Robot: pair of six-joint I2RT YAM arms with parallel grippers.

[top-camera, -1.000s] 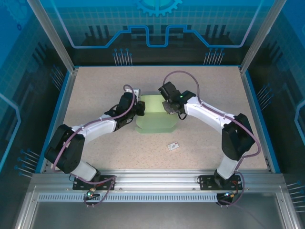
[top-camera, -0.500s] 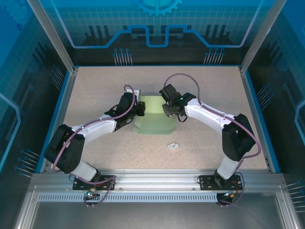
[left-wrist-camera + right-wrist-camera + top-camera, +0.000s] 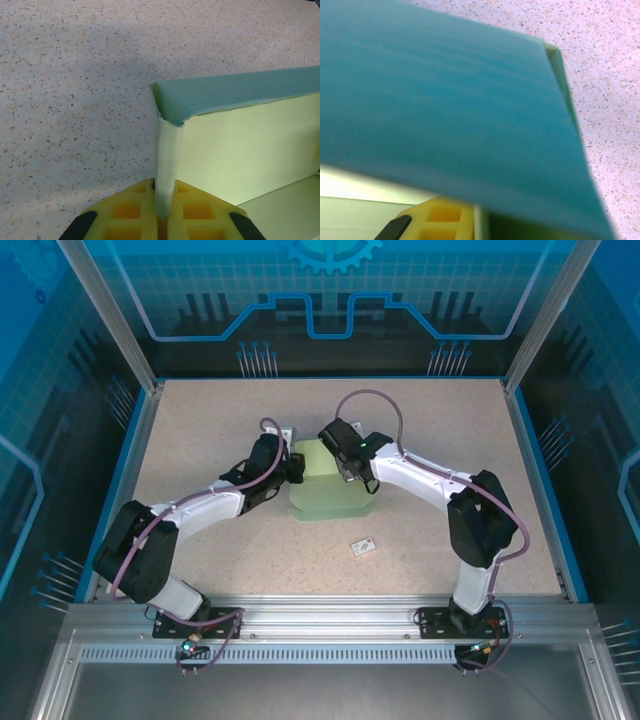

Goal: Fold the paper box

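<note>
From above: pale mint-green thin-card paper box (image 3: pixel 330 490) central on speckled table (image 3: pixel 200 430), between left gripper (image 3: pixel 292 468) and right gripper (image 3: pixel 350 470). Left wrist: clamped on an upright wall (image 3: pixel 167 150), apparently steadying it. Right wrist: beneath a tilted panel (image 3: pixel 445 100), probably folding it; jaw spread impossible to tell.

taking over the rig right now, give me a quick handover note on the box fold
Left gripper: shut on an upright side flap of the paper box.
Right gripper: at the box's far side, a raised panel leaning over its finger; grip unclear.
Box: mid-table, base flat, partly folded.
Left to do: bring the panels together and close it.
</note>
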